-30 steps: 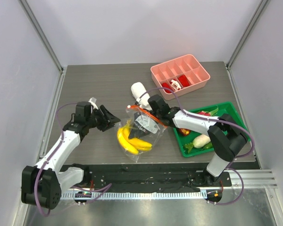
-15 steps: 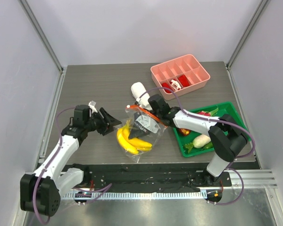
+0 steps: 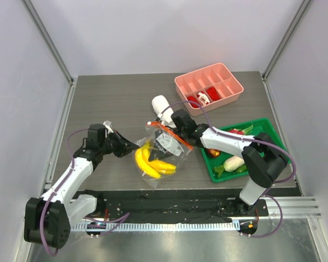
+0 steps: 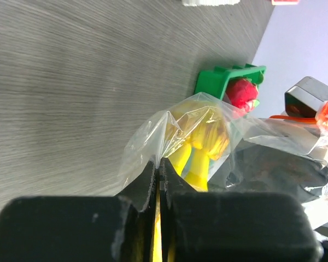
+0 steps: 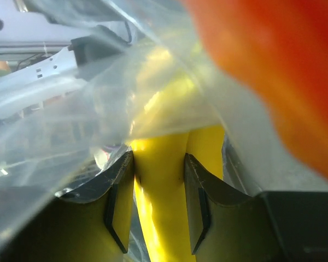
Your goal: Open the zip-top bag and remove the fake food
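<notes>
The clear zip-top bag (image 3: 163,155) lies at the table's middle, its orange-red zip strip (image 3: 168,131) at the far end. Yellow bananas (image 3: 148,161) are inside it. My left gripper (image 3: 131,148) is shut on the bag's left edge; the left wrist view shows its jaws (image 4: 158,162) pinching the plastic (image 4: 153,134) with the bananas (image 4: 199,147) behind. My right gripper (image 3: 164,145) reaches into the bag's mouth. In the right wrist view its fingers (image 5: 158,159) are shut on one banana (image 5: 159,180), with plastic (image 5: 71,125) draped around.
A green tray (image 3: 269,131) at the right holds a dragon fruit (image 3: 236,131), a dark red fruit (image 3: 213,152) and a white vegetable (image 3: 233,162). A pink divided tray (image 3: 232,79) stands at the back right. A rolled white towel (image 3: 161,105) lies behind the bag.
My left gripper has moved slightly nearer and rightward at the bag's left edge. The bag and bananas shifted a little. My right gripper stays in the bag.
</notes>
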Robot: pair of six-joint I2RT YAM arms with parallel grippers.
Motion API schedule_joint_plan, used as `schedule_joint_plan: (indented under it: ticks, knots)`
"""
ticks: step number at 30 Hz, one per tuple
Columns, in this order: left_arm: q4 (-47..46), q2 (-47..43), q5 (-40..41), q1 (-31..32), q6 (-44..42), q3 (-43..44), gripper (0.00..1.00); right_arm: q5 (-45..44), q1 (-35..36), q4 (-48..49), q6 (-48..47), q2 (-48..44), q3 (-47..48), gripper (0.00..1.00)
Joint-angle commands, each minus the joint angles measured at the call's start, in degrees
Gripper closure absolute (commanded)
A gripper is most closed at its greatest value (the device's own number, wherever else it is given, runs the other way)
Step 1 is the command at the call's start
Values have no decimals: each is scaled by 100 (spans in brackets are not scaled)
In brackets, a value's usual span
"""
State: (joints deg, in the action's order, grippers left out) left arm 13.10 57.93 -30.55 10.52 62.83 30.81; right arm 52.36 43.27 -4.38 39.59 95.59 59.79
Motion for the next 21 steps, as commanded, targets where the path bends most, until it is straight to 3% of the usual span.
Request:
schedule_joint_plan:
  ticks: [1, 5, 9, 16, 21]
  knots:
    - [551, -413, 618, -15, -200, 109, 100, -506, -29, -62, -250, -497, 147, 99]
    - [1562, -1167, 2170, -15, -297, 338, 100, -1262, -29, -501, -522, -786, -72, 99]
    - [2354, -1573, 2895, -15, -201, 400, 100, -2097, -29, -546, -655, -1226, -327, 99]
    - [2566, -1416, 2554, -15, -42, 242, 100, -3030, -38, 137, -427, -1579, -626, 99]
    - [2785, -1592, 2808, -15, -130, 303, 100, -3951, -64, 25, -444, -1657, -530, 99]
